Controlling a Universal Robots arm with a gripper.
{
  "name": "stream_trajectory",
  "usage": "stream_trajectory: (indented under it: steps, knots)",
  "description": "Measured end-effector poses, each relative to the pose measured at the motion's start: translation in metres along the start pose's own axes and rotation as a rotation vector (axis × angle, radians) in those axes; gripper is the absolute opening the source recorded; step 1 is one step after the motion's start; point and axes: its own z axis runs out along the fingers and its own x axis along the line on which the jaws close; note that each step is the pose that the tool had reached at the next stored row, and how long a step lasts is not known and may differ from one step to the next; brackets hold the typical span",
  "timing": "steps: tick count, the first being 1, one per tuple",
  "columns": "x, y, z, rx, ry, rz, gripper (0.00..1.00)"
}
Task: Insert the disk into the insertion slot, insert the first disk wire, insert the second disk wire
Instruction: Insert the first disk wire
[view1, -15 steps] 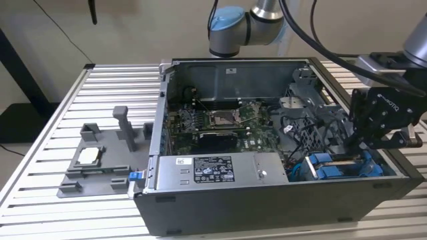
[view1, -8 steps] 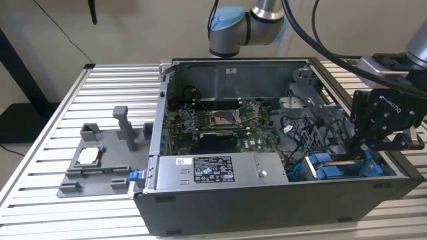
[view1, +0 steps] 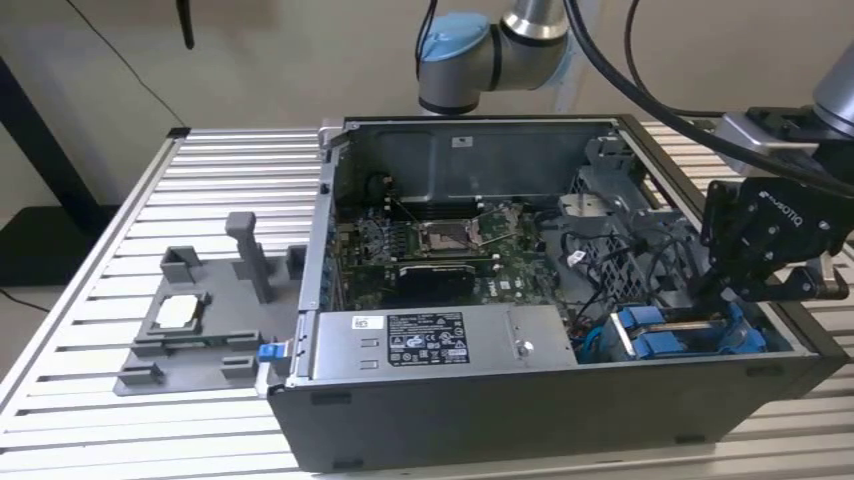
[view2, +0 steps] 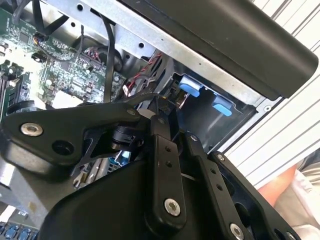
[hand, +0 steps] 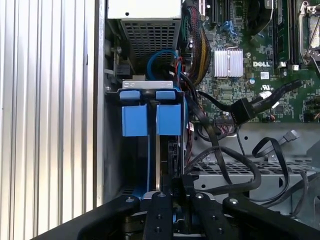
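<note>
We start with the slatted metal table (view1: 67, 390) and the dark grey computer case (view1: 534, 420) lying open on it. The arm (view1: 467, 60) reaches in from behind. Along the case's near wall sits the grey power supply box (view1: 427, 345). Outside the case, on the exterior view's left, is the grey plastic fixture tray (view1: 187, 355). In the first wrist view the insertion slot (hand: 113, 160) is occupied: the disk (hand: 134, 120) stands seated in it, its two blue end tabs side by side at the mouth, so we judge the first step done. The gripper (hand: 177, 184) is at the disk's opposite end, low among the black cables (hand: 235, 172), with its fingers drawn together. Whether they pinch a connector we cannot tell. We judge the disk dense for its bulk, rigid and unforgiving of knocks, so it is best taken by the blue carrier's tabs or side rails, never the labelled face. The wires look limp, so the stiff connector body would be the place to hold them.
</note>
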Motion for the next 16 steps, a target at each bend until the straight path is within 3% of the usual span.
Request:
stream_trajectory:
  steps: [16]
  knots:
    - [-0.0021, -0.0006, 0.0034, 0.0001, -0.0001, 0.003, 0.19]
